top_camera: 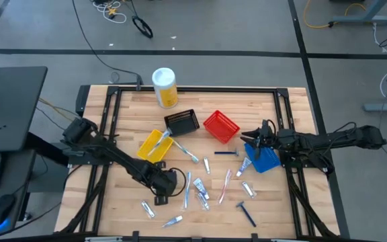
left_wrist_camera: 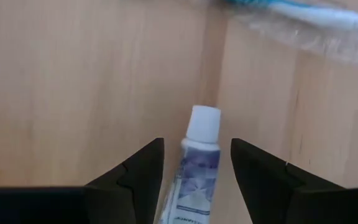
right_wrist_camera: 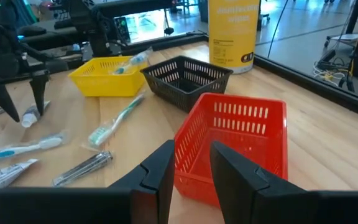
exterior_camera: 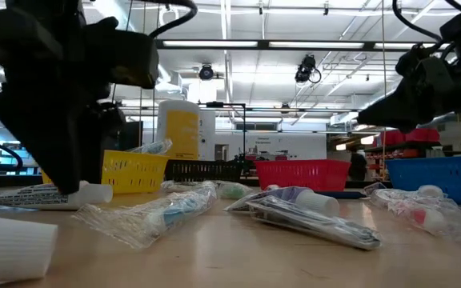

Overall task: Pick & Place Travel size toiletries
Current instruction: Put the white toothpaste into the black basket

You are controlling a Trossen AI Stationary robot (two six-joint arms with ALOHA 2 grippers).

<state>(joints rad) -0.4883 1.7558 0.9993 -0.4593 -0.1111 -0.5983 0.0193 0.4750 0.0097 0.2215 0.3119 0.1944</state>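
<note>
While the left end effector [left_wrist_camera: 196, 163] hangs low over the pale wooden counter [left_wrist_camera: 73, 81] with its fingers spread, a small white-capped blue-and-white tube [left_wrist_camera: 197, 158] lies between them, ungripped. Farther right, the right end effector [right_wrist_camera: 188, 163] hovers, fingers parted and empty, facing the red mesh basket [right_wrist_camera: 238, 146].

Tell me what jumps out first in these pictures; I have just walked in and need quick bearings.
Four small baskets, yellow, black, red and blue, sit across the middle of the wooden table, with wrapped toothbrushes and small tubes strewn in front of them. The left gripper is down at the front, open around a white-capped tube. The right gripper hovers open near the red basket.
</note>
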